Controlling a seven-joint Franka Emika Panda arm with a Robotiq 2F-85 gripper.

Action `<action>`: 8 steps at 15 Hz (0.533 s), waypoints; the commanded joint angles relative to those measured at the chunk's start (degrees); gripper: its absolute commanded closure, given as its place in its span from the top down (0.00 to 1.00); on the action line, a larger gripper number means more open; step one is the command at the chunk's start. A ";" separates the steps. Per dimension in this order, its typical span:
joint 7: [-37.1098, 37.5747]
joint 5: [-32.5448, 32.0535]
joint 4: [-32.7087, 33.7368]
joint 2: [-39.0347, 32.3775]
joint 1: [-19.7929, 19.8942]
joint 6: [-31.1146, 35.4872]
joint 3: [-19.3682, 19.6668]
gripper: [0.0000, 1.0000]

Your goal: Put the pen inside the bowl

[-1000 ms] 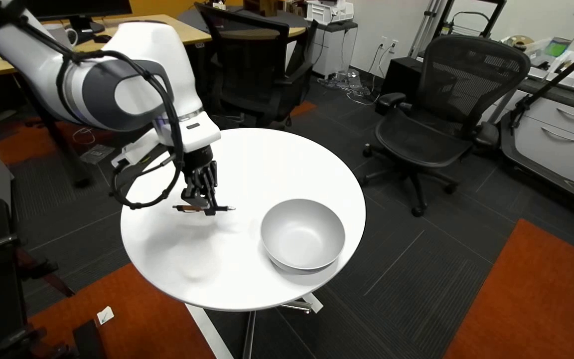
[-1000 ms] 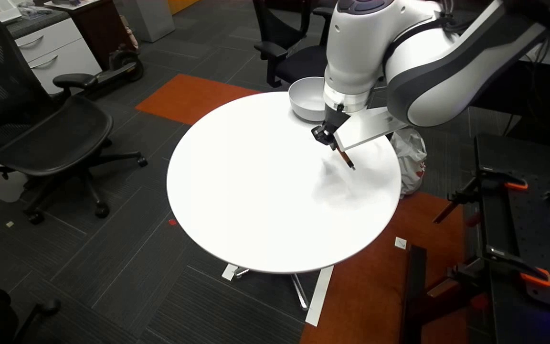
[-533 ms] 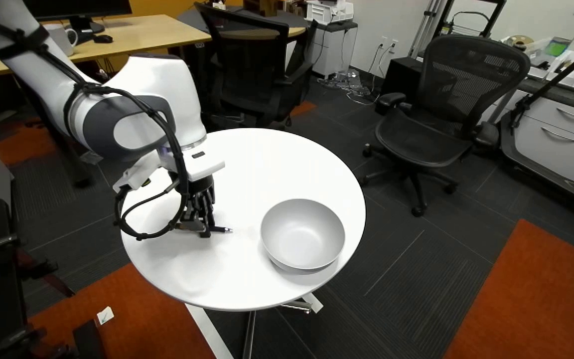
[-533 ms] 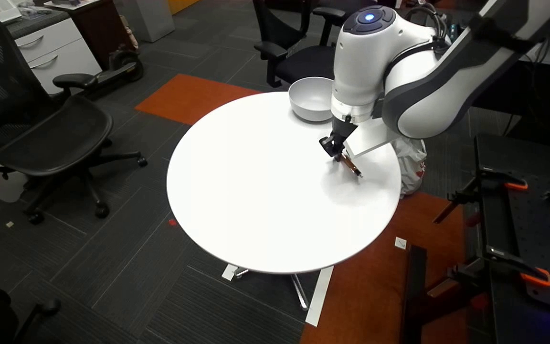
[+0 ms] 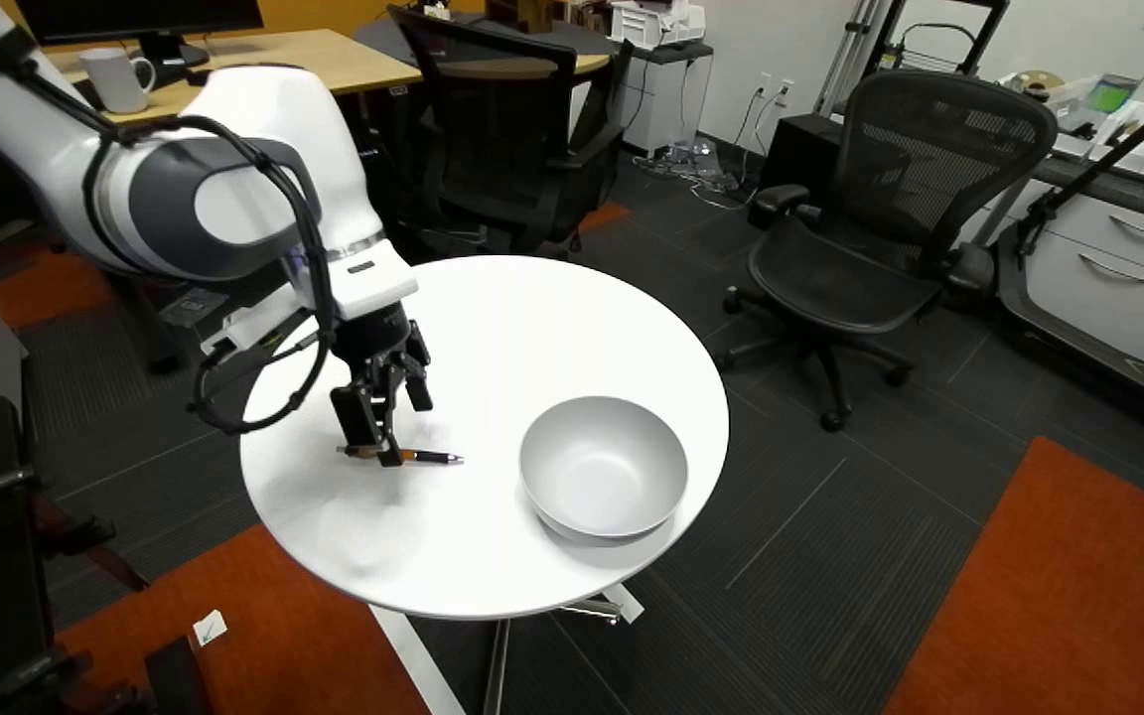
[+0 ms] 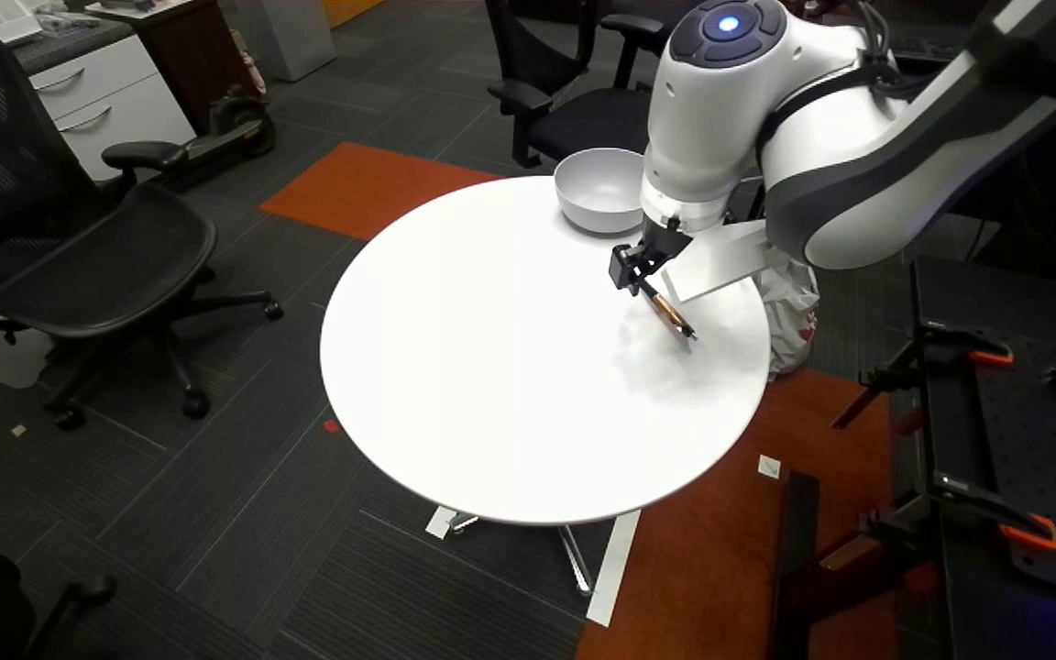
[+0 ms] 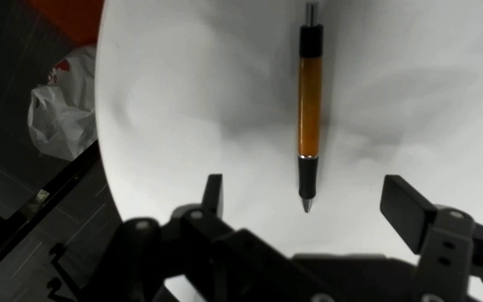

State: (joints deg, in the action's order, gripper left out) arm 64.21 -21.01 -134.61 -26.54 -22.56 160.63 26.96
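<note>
The pen (image 5: 435, 457), orange-brown with black ends and a metal tip, lies flat on the white table. Its whole length shows in the wrist view, where the pen (image 7: 310, 105) runs away from the palm. My gripper (image 7: 308, 201) is open just above it, fingers spread wide on both sides of the tip end and touching nothing. From outside, the gripper (image 5: 405, 429) is over the pen, and one finger covers part of the barrel. The grey bowl (image 5: 604, 467) stands upright to the side of the pen, beyond its tip, with nothing inside. The arm partly hides the bowl (image 6: 597, 192) in an exterior view.
The round table (image 5: 532, 318) has its edge close behind the bowl. A black office chair (image 5: 850, 218) stands apart on the floor. Beside the table hangs or lies a white plastic bag (image 6: 786, 307). A black bench with clamps (image 6: 995, 440) is nearby.
A second ago the gripper was shut on the pen above the table. It came down, then let go and rose slightly; the pen now lies on the tabletop. The bowl has not moved.
</note>
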 commanded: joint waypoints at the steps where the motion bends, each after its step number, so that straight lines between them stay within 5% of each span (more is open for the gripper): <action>1: 9.27 -7.25 -4.35 6.39 -6.42 -2.50 5.96 1.00; 4: 16.95 -14.72 -5.26 9.99 -7.90 -4.99 7.65 1.00; 8: 24.54 -24.09 -4.94 14.67 -2.24 -10.71 2.06 1.00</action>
State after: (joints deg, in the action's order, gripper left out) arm 84.11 -39.72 -137.96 -17.41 -28.65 154.33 32.93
